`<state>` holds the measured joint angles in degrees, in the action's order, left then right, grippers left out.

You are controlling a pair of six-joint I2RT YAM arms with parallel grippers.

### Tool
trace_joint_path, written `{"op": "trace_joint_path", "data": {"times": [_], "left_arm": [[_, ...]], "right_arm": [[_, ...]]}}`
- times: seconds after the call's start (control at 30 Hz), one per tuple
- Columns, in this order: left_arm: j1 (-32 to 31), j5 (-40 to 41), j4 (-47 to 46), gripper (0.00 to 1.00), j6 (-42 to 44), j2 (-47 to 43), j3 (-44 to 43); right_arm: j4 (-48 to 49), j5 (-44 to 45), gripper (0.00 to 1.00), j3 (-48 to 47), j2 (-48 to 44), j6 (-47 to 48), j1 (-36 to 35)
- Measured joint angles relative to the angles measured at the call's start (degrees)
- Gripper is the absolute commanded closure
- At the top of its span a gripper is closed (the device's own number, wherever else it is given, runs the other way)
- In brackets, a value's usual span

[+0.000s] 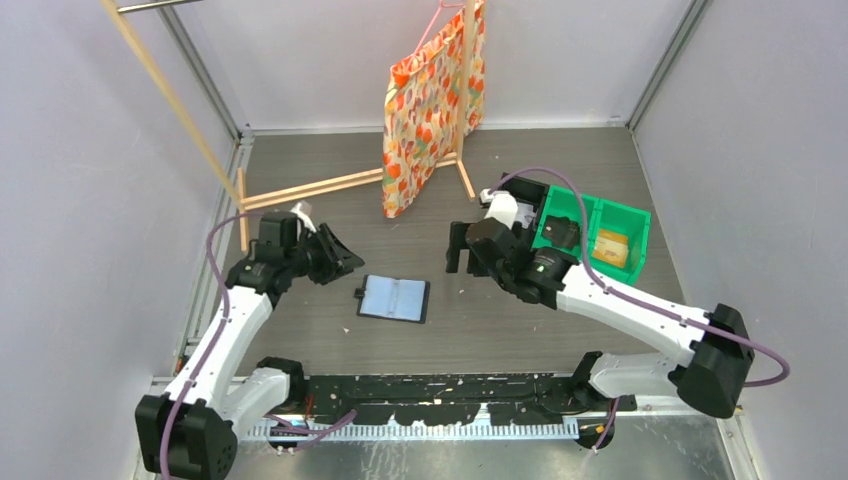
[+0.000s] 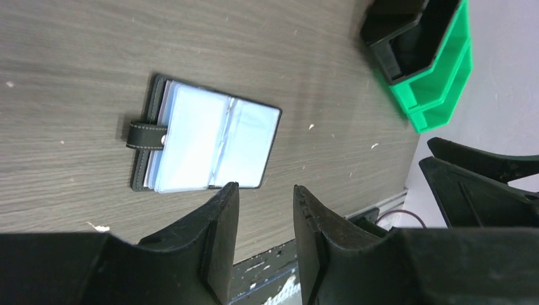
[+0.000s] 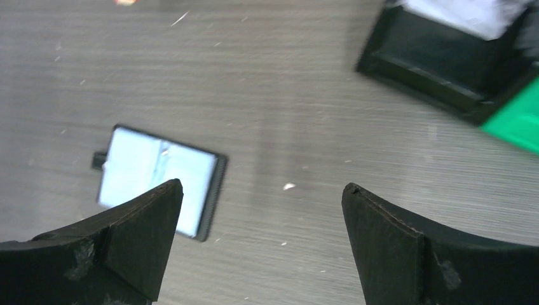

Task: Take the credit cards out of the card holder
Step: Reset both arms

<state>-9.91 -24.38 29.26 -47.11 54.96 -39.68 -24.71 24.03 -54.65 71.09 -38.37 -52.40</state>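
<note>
The card holder point(image 1: 394, 298) lies open and flat on the table between the two arms, its pale blue-grey pockets up and its black clasp tab point(image 2: 146, 135) at its left edge. I cannot pick out single credit cards in the pockets. Something pale and whitish point(image 3: 470, 9), perhaps a card, lies in the black bin point(image 3: 438, 63). My left gripper point(image 1: 348, 262) hovers left of the holder, its jaws partly apart with nothing between them point(image 2: 264, 185). Right of the holder, my right gripper point(image 1: 462, 262) stands wide open and empty point(image 3: 262, 184). The holder point(image 3: 156, 175) shows past its left finger.
The black bin point(image 1: 527, 192) stands at the back right beside two green bins point(image 1: 600, 235). A patterned orange bag point(image 1: 430, 100) hangs on a wooden stand point(image 1: 310, 187) at the back. Small white crumbs dot the table.
</note>
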Motion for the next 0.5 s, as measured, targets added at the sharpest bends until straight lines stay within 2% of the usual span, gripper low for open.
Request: {"op": "trace_joint_path", "data": {"times": [0.23, 0.5], "left_arm": [[0.0, 8.0, 10.58, 0.61, 7.28, -2.27, -11.34], [0.0, 20.35, 18.29, 0.6, 15.89, -7.65, -16.9]], "right_arm": [[-7.5, 14.19, 0.0, -1.05, -4.0, 1.73, 0.0], [-9.16, 20.0, 0.0, -0.61, -9.79, 2.93, 0.0]]}}
